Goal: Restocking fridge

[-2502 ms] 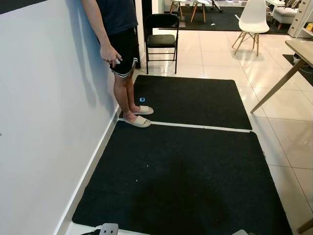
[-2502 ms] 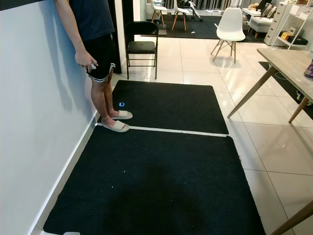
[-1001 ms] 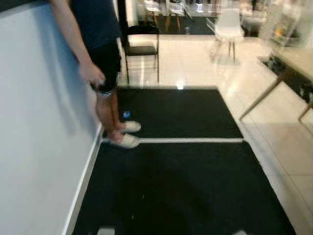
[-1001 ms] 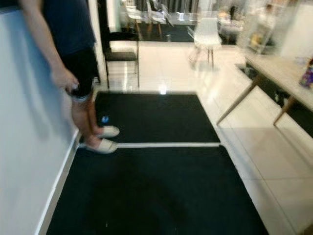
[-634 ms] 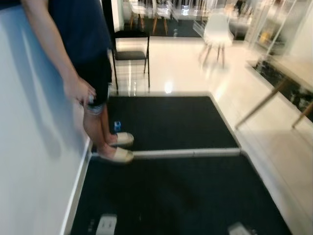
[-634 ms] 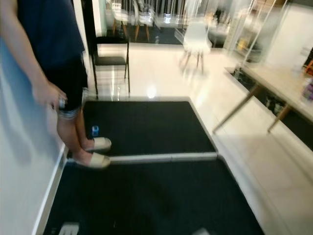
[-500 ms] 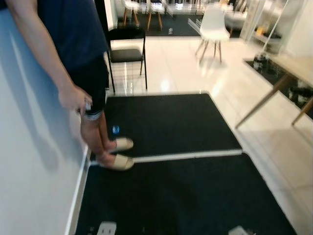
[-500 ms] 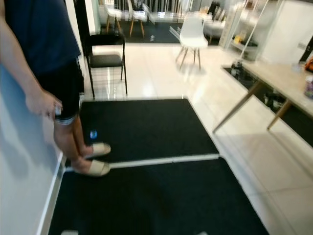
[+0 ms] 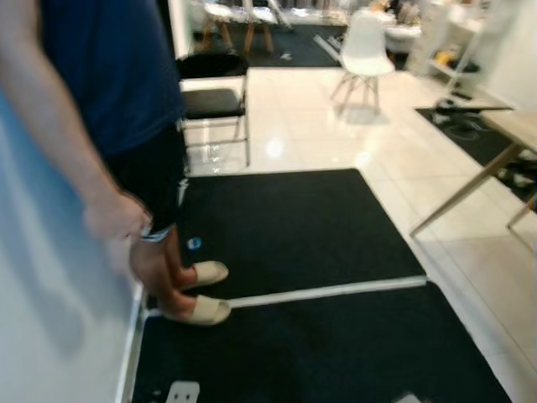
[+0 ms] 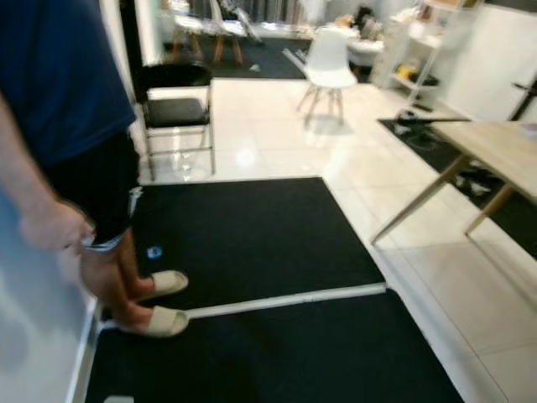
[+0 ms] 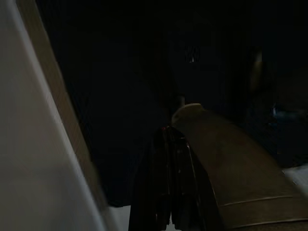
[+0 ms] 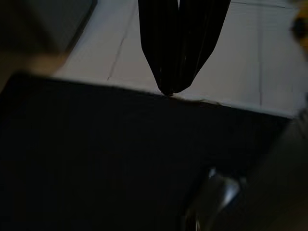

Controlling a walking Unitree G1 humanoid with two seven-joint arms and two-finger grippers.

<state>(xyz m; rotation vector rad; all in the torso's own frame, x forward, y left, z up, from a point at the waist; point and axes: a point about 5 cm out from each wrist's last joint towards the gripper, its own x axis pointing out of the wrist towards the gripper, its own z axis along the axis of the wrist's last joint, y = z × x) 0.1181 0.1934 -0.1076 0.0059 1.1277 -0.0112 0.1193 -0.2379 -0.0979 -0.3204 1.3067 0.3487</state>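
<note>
No fridge or stock item can be made out. My right gripper (image 12: 171,90) hangs shut with nothing in it, its black fingers (image 12: 161,43) pointing down at the edge of a black mat (image 12: 96,159) beside pale tiles (image 12: 231,62). My left gripper (image 11: 166,192) hangs in deep shade next to the white wall (image 11: 29,144), fingers together and holding nothing. A silver part of my left arm (image 9: 183,391) peeks in at the bottom of the left eye view.
A person (image 9: 109,101) in dark top and shorts stands close at the left against the wall (image 9: 42,336), sandals (image 9: 197,311) on two black floor mats (image 9: 294,227). A small blue thing (image 9: 195,244) lies by the feet. Black folding chair (image 9: 214,101), white chair (image 9: 365,50), wooden table (image 9: 512,134) at right.
The whole picture has shifted: the camera has moved forward, so the person now looms larger at the left. The person's stance and both hanging arms look unchanged.
</note>
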